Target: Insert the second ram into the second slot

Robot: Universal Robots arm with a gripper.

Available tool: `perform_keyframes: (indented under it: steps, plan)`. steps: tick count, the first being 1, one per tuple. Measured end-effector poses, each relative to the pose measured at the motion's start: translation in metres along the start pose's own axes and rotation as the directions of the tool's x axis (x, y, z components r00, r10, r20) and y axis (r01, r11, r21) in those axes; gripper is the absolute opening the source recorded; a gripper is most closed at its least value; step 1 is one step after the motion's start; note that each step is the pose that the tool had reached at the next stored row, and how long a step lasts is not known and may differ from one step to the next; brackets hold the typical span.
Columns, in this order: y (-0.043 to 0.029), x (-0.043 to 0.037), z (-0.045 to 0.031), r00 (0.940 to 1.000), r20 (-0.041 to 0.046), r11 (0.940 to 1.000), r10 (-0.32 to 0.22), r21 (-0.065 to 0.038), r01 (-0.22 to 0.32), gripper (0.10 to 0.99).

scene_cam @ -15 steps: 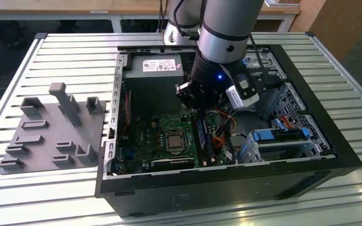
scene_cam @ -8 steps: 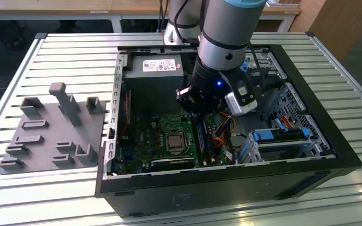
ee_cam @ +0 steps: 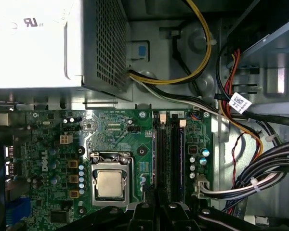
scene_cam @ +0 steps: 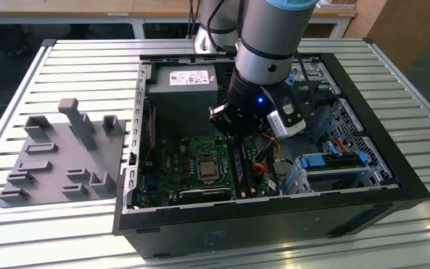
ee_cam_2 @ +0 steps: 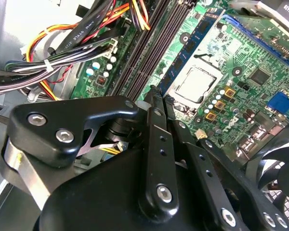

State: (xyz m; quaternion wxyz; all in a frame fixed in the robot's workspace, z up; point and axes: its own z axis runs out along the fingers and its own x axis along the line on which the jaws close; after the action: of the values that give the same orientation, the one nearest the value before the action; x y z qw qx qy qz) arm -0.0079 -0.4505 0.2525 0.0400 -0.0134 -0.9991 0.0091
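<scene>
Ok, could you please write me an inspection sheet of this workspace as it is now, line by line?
Surface: slatted metal table; an open computer case lies on it.
Job's things: a dark-blue RAM stick is held by the gripper above the board; the dark RAM slots run beside it. I cannot tell whether it is the first or the second stick.
Clutter: grey parts fixture on the table, at the exterior view's left.
Gripper: the gripper is low inside the case, at one end of the RAM slots.
Cables: bundled black, red and yellow cables beside the slots; yellow leads come from the power supply.
Surroundings: wooden furniture behind the table.
</scene>
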Motion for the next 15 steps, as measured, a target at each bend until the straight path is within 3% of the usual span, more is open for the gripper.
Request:
perform_keyframes:
  steps: [3,4,7,8,15]
  plan:
    - [-0.0001,-0.0006,0.0003,1.0000,0.0000,1.0000,0.000,-0.001,0.000,0.133]
    - [-0.0004,-0.0016,0.0007,1.0000,-0.0003,1.0000,-0.001,-0.006,0.001,0.133]
    - [-0.0022,-0.0030,0.0012,1.0000,-0.0028,0.9985,-0.004,-0.054,0.004,0.133]
    - [-0.0037,-0.0032,0.0019,1.0000,-0.0033,0.9982,-0.005,-0.061,0.005,0.133]
    - [-0.0076,-0.0054,0.0133,1.0000,-0.0034,0.9981,0.002,-0.062,-0.002,0.133]
